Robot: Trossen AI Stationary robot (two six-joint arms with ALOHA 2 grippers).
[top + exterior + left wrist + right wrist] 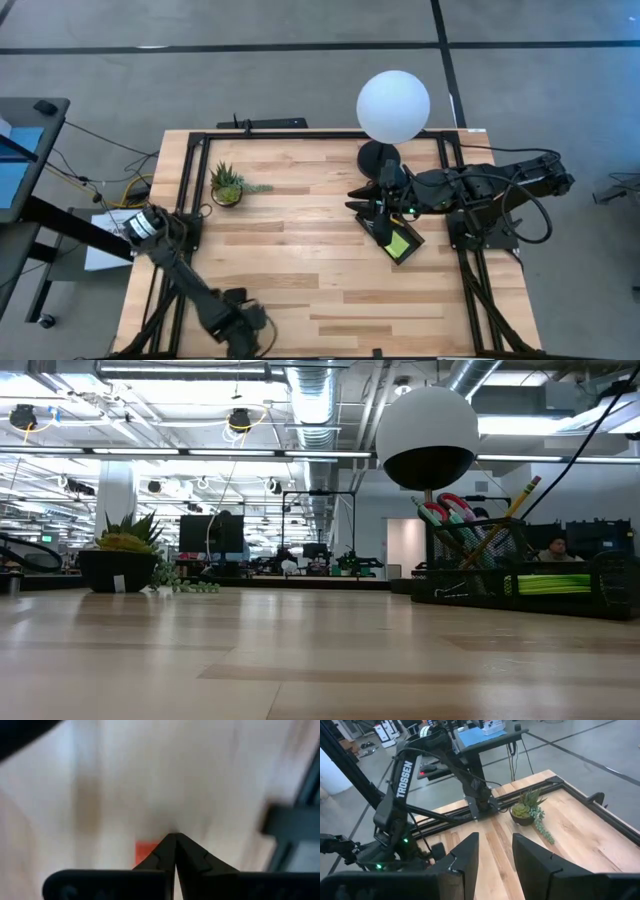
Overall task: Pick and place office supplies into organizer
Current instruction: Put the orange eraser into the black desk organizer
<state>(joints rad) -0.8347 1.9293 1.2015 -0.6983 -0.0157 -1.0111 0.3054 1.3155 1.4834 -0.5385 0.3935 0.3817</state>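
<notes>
The black organizer (395,235) sits at the table's right, holding the lime-green sticky-note pad (400,243). In the low view the organizer (520,585) also holds red-handled scissors (440,512) and pencils (505,520) standing upright. My right gripper (495,850) is open and empty, over the organizer's far end (380,205). My left gripper (245,335) is near the table's front edge, its fingers shut (175,840). A small red-orange piece (145,851) lies on the wood right beside its fingertips. My left gripper's shut fingertips (167,845) stand next to the red-orange piece's edge (150,852). The view is blurred and the finger covers part of the piece, so I cannot tell whether they touch it.
The white globe lamp (393,105) and its round black base (378,157) stand just behind the organizer. A small potted plant (228,185) stands at the far left. Bare wood lies across the table's middle (310,260).
</notes>
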